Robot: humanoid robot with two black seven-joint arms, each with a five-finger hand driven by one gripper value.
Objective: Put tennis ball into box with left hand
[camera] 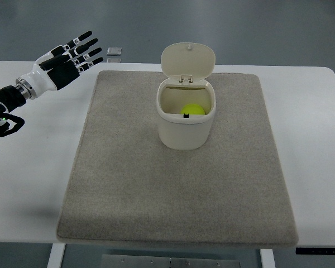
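Resting inside box [186, 120], tennis ball [193, 110] sits low against far-right inner wall. Lid [188, 60] hinged open, upright. Box stands on grey mat [128, 184] atop white counter [33, 190]. Left hand [67, 59] hovers over counter's far-left corner, fingers [86, 46] spread, holding nothing.

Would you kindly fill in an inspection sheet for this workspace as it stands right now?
Surface: white table with a grey mat lying flat on it.
Job's things: tennis ball lies inside the cream box, which stands on the mat with its lid flipped up.
Clutter: small flat grey item off the table's far edge.
Hands: left hand over the table's far left corner, fingers spread, holding nothing; right hand not in view.
Cables: nothing seen on the table.
Surroundings: grey floor beyond the table.
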